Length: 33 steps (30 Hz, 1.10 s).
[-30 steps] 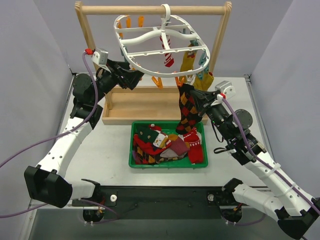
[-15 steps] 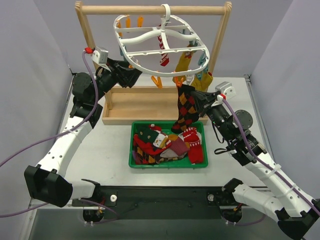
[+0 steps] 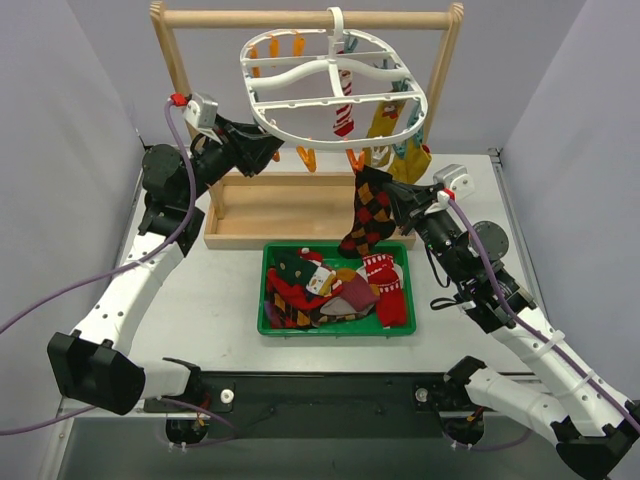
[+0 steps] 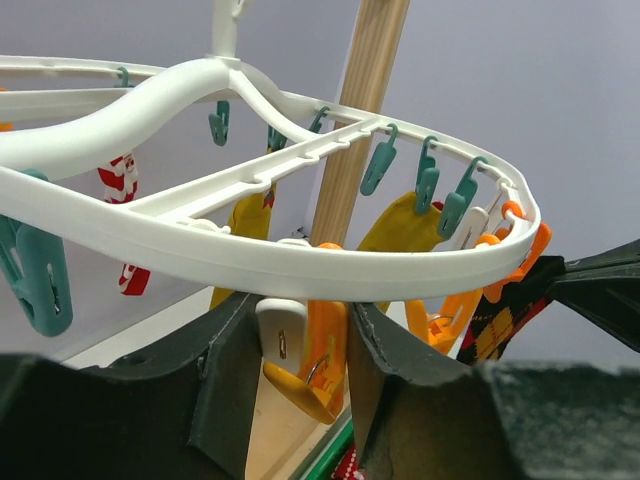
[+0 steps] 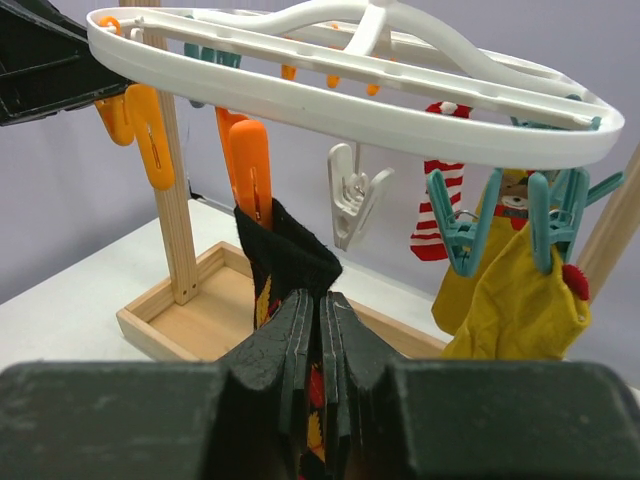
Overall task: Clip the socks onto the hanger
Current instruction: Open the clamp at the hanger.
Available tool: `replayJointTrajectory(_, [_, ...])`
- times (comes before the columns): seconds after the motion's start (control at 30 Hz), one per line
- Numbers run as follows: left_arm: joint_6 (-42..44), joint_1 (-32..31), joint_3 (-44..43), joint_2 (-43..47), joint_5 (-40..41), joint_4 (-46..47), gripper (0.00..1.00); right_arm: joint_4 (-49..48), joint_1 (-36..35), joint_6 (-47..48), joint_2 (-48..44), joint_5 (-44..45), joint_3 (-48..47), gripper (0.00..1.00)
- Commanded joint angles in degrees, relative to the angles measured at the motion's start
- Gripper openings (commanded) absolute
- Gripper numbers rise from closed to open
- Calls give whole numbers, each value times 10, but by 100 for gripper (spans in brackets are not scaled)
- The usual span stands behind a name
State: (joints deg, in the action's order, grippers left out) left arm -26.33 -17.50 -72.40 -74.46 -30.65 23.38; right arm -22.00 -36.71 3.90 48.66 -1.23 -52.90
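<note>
Left wrist view: left pincer sits just under the hanger rim, jaws closing on both sides of an orange clip hanging from that rim. Teal clips line the rim up and right of the pincer.

Right wrist view: right pincer has its jaws together, clamped on the diamond sock. The cuff sticks up above the pincer, its top edge at the lower end of a second orange clip; cannot tell if that clip bites it. The hanger rim runs across above the pincer. A white clip hangs just beyond it. Right of the pincer and farther back, a striped sock and a yellow sock hang from the hanger, the yellow one under teal clips.

Top external view: the hanger is hooked on the rack bar. Left pincer is at its near-left rim, right pincer below its near-right rim. The diamond sock's foot dangles below the right pincer, toe near the far rim of the bin. The bin holds loose socks and sits on the surface, nearer than both pincers.
</note>
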Motion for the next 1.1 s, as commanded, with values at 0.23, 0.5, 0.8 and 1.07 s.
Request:
replayJointTrajectory(0.23, [-8,-1,-11,19,-4,21,34,-20,5,-5,-7,11,-8,0])
replayJointTrajectory(0.5, [-16,-17,-27,10,-12,15,21,3,6,32,-2,54,-40,57])
replayJointTrajectory(0.8, [-17,-54,-17,21,-5,-11,22,91,-2,-17,7,-66,-156,75])
replayJointTrajectory(1.07, [-18,-99,-20,15,0,-16,22,39,-57,-104,128,-245,-203,73])
